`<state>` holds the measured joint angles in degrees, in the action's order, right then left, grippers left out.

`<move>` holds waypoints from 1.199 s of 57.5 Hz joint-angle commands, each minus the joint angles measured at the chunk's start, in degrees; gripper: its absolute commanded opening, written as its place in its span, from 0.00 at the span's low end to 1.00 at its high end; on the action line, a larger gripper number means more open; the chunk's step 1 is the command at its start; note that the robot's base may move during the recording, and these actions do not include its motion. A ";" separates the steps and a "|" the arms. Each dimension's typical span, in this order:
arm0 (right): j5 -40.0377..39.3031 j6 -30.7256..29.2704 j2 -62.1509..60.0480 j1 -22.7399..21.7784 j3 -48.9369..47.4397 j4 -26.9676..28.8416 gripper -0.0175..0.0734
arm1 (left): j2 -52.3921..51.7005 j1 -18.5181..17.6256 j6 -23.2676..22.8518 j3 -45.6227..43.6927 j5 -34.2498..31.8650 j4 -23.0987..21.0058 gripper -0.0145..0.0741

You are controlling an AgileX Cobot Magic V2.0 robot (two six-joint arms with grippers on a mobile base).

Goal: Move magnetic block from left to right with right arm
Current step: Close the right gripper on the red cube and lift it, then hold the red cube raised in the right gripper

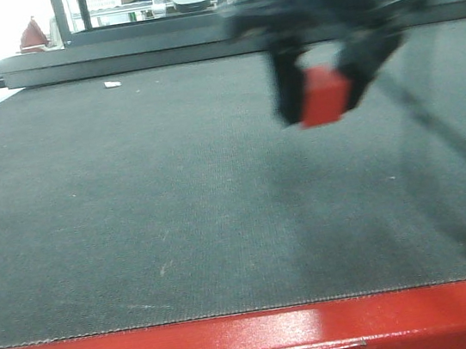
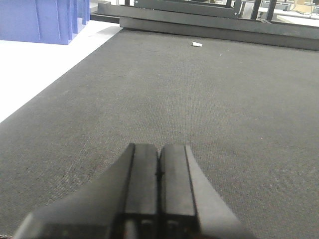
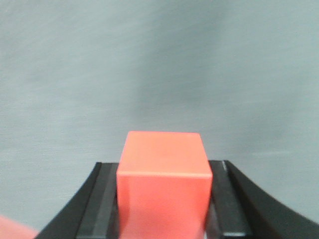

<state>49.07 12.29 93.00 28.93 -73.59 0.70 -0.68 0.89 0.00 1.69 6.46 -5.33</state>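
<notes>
The magnetic block [image 1: 324, 96] is a small red cube held above the dark felt table [image 1: 136, 223], right of centre in the front view. My right gripper [image 1: 326, 92] is shut on it, one black finger on each side, and the arm is blurred. In the right wrist view the magnetic block [image 3: 163, 181] fills the gap between both black fingers [image 3: 102, 204], with only grey felt beyond. My left gripper [image 2: 159, 164] is shut on nothing, its two pads pressed together high over the felt at the near left.
A small white scrap [image 1: 112, 85] lies far back on the felt; the same white scrap [image 2: 197, 44] shows in the left wrist view. A blue bin [image 2: 40, 20] stands off the table's left side. A red edge [image 1: 257, 345] borders the near side, a metal frame [image 1: 138, 53] the far side.
</notes>
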 commanded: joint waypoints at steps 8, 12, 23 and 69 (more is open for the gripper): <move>-20.50 -6.06 -16.49 -11.36 15.22 0.70 0.43 | -0.71 0.03 0.00 0.45 -4.98 -0.51 0.02; -24.95 -6.42 -20.43 -15.43 19.71 0.70 0.43 | -0.71 0.03 0.00 0.45 -4.98 -0.51 0.02; -33.49 -6.55 -31.40 -25.79 29.21 0.59 0.43 | -0.71 0.03 0.00 0.45 -4.98 -0.51 0.02; -45.47 -7.48 -76.16 -30.09 51.70 -8.22 0.43 | -0.71 0.03 0.00 0.45 -4.98 -0.51 0.02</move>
<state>5.11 5.44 18.79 -0.82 -20.30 -6.85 -0.68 0.89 0.00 1.69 6.46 -5.33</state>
